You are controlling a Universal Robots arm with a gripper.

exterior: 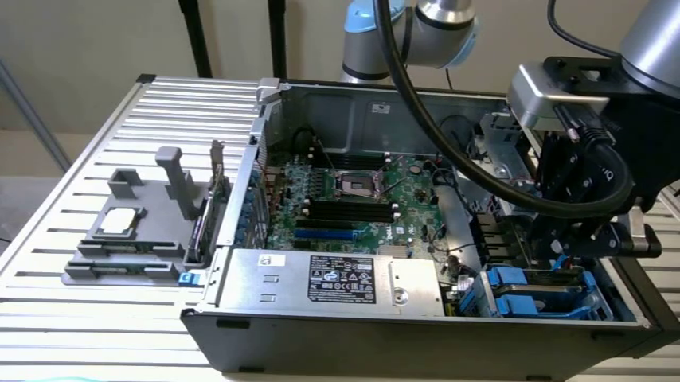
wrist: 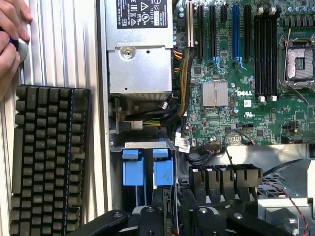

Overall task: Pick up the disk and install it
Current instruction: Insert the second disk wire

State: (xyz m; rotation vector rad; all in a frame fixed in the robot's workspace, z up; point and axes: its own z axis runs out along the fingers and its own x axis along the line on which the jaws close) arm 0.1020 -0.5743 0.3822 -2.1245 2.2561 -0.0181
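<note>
The hand point(exterior: 582, 239) is hanging over the PC case's point(exterior: 318, 342) near corner on the exterior view's right, directly above the drive bay. The disk point(exterior: 537, 290), w/ blue carrier rails, is sitting down in that bay beside the silver PSU box point(exterior: 330, 278); in the wrist view the blue rails point(wrist: 147, 169) are lying just ahead of the hand, long axis running away from it. Fingers are looking slightly parted, but grip vs. release can't be told. A person's hand point(wrist: 10, 39) is resting on the tabletop point(exterior: 64, 207) by a keyboard point(wrist: 49, 157).
</note>
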